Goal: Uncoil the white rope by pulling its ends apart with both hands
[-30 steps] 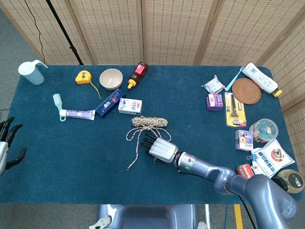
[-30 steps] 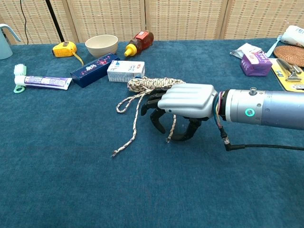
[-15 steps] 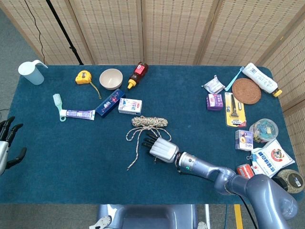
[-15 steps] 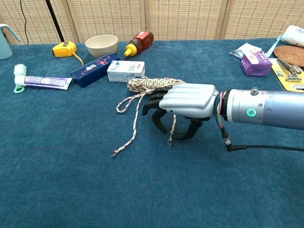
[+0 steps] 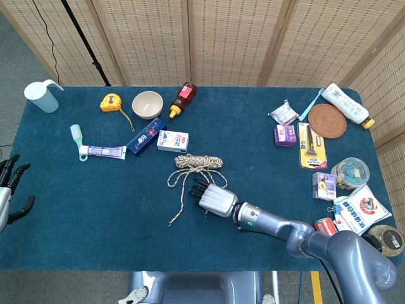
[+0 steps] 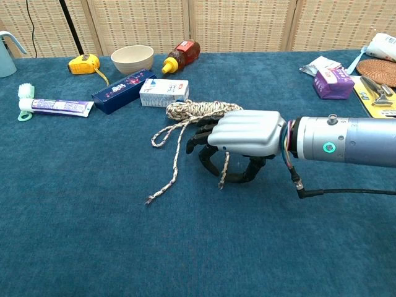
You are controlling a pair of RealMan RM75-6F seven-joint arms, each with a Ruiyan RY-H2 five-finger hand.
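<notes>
The white rope [image 5: 199, 161] lies mid-table as a small speckled coil [image 6: 198, 110] with two loose ends trailing toward me. My right hand [image 5: 215, 198] rests palm down just in front of the coil. In the chest view its fingers [image 6: 207, 158] curl under and meet the thumb around the shorter rope end [image 6: 223, 170]. The longer end [image 6: 170, 173] runs free to the left of that hand. My left hand [image 5: 9, 190] hangs off the table's left edge, fingers spread and holding nothing; the chest view does not show it.
Behind the coil lie a white box [image 6: 163, 92], a blue box [image 6: 122, 90], a toothpaste tube [image 6: 59, 107], a bowl [image 6: 132, 59], a sauce bottle [image 6: 182, 54] and a yellow tape measure [image 6: 85, 62]. Packets, a razor pack [image 5: 311, 147] and a woven coaster [image 5: 327, 120] crowd the right side.
My right hand's fingers have curled in further, closing with the thumb around the short rope end. The hand has shifted slightly. The left hand has not moved.
</notes>
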